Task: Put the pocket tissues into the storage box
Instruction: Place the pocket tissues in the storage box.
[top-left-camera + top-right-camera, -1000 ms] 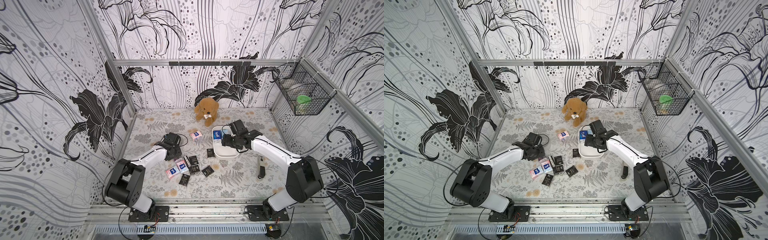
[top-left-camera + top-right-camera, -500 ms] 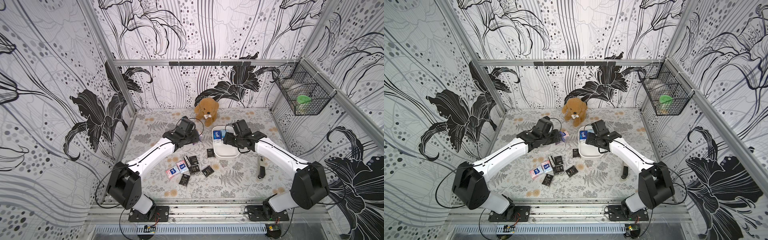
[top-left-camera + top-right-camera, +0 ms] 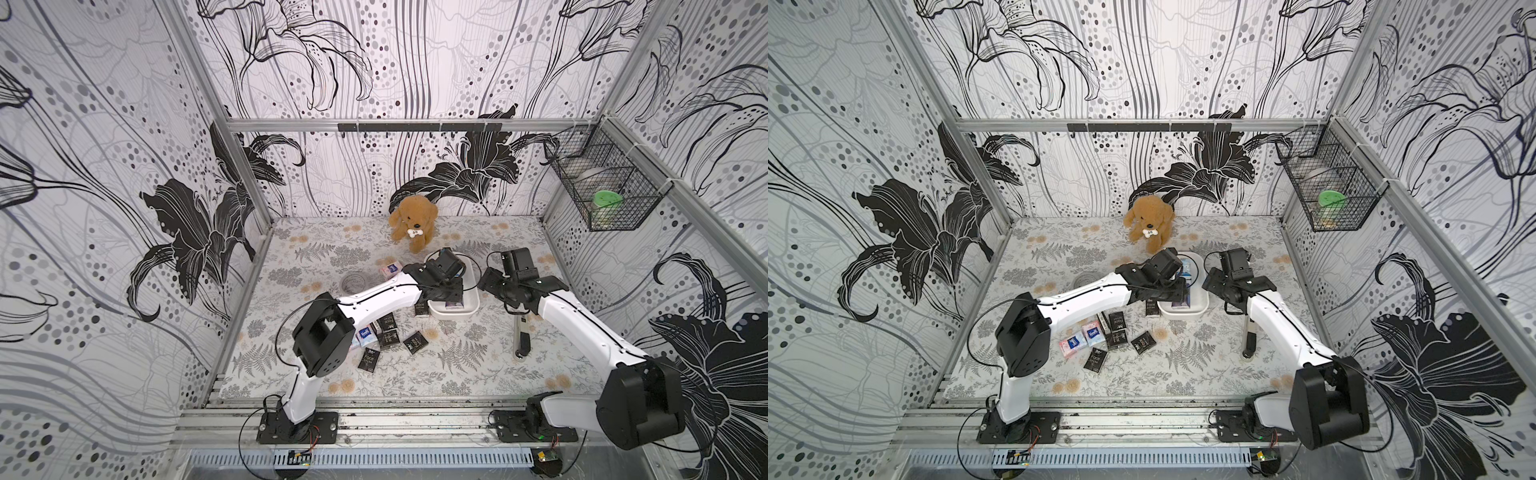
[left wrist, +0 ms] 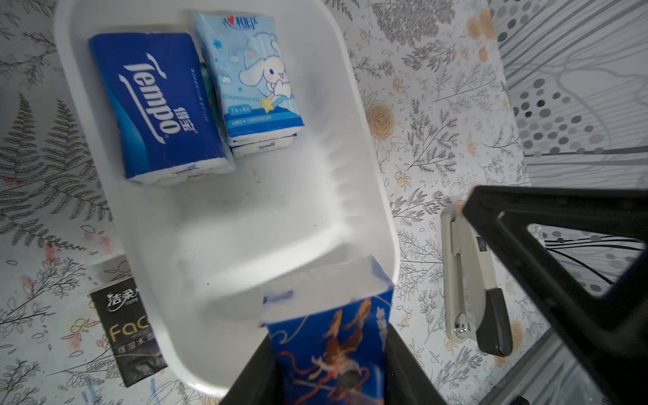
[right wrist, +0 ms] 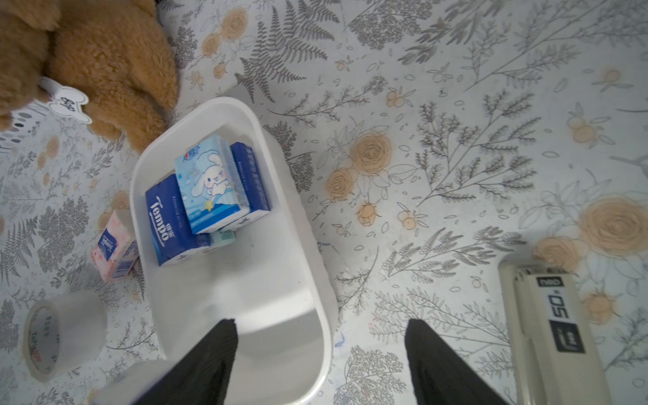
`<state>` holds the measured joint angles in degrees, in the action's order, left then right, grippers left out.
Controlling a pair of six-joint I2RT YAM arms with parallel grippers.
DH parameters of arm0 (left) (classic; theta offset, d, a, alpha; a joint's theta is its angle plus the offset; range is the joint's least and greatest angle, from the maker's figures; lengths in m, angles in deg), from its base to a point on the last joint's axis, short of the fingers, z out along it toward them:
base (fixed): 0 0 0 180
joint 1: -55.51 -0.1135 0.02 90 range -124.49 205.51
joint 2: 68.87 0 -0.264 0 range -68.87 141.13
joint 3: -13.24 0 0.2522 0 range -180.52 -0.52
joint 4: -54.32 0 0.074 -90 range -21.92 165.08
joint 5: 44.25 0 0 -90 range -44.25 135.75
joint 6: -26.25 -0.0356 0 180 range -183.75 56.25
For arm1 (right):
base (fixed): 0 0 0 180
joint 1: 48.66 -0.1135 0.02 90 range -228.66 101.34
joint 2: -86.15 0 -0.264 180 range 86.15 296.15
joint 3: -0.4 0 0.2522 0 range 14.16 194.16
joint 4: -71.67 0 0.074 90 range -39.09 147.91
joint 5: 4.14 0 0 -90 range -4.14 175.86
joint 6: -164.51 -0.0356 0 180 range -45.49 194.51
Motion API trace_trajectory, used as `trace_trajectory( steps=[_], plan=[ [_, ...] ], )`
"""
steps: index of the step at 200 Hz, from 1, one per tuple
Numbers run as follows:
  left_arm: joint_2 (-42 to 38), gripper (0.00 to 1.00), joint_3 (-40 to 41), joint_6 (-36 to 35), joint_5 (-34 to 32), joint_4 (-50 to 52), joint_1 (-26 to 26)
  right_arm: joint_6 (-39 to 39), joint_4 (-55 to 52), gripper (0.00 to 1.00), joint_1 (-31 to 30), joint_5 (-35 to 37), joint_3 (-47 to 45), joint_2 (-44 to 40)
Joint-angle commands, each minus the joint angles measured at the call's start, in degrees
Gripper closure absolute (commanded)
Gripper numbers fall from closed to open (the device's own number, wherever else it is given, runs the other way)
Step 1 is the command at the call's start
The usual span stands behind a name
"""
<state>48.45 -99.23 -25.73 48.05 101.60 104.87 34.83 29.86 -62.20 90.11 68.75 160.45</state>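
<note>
The table (image 3: 478,374) with the grey floral cloth carries everything. The white left arm (image 3: 374,297) reaches from the front edge to the box. The left gripper (image 4: 326,364) is closed on a dark blue soft packet with an orange figure (image 4: 326,308). This packet stands upright between the jaws over the front end of the box, and I cannot tell if it touches the bottom. The white right arm (image 3: 582,324) comes from the front right corner. The right gripper (image 5: 321,333) is spread wide and holds nothing; it hangs over the right wall of the box.

The white plastic storage box with rounded corners (image 3: 471,305) stands in the back half of the table, just in front of the brown plush dog (image 3: 413,222). A beige and black stapler (image 3: 521,336) lies to its right, and a clear tape roll (image 3: 353,282) to its left.

In the back end of the box lie a dark blue packet with white lettering (image 4: 157,105) and a light blue packet with a cartoon rabbit (image 4: 252,80), which lies on other packets. A pink packet (image 5: 114,245) and a black packet with pale lettering (image 4: 129,329) lie just beside the left wall. More loose packets (image 3: 1117,332), black, pink and light blue, lie nearer the front edge.
</note>
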Motion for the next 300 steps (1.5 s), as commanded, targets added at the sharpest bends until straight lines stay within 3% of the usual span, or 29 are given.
trace_trajectory(
  steps=[1,70,90,112,132,176,209,256,300],
  plan=[
    [4.70,0.57,-5.71,-1.99,-2.51,3.84,-0.06,-0.44,0.00,0.18,0.81,-0.65,-1.43,-1.61],
    [13.82,0.55,-15.05,-2.96,-10.84,9.47,0.00,1.26,0.76,0.19,0.81,-4.54,-0.92,1.68],
    [14.16,0.42,-15.38,-1.88,-11.62,9.24,-0.01,2.74,2.30,0.22,0.80,-8.79,-0.33,3.31],
    [12.96,0.27,-15.83,-0.69,-11.62,9.05,-0.06,4.35,2.76,0.33,-0.38,-10.93,1.34,4.33],
    [9.48,0.21,-14.19,0.70,-11.45,7.53,-0.23,5.59,1.55,0.42,-2.10,-10.33,3.87,5.36],
    [-4.92,0.19,1.31,4.92,-8.96,-1.11,-4.83,6.07,-0.11,0.46,-7.01,-10.40,8.98,10.52],
    [-16.46,0.18,15.06,5.52,-8.40,-6.03,-11.27,3.36,-1.05,0.35,-10.35,-10.05,12.10,16.26],
    [-27.01,0.18,29.42,4.43,-6.14,-8.59,-19.57,2.81,-3.94,0.33,-11.31,-7.71,15.46,23.71],
    [-33.21,0.18,37.50,5.06,-6.32,-9.78,-22.11,0.72,-5.36,0.24,-11.51,-11.87,15.18,24.84]
  ],
)
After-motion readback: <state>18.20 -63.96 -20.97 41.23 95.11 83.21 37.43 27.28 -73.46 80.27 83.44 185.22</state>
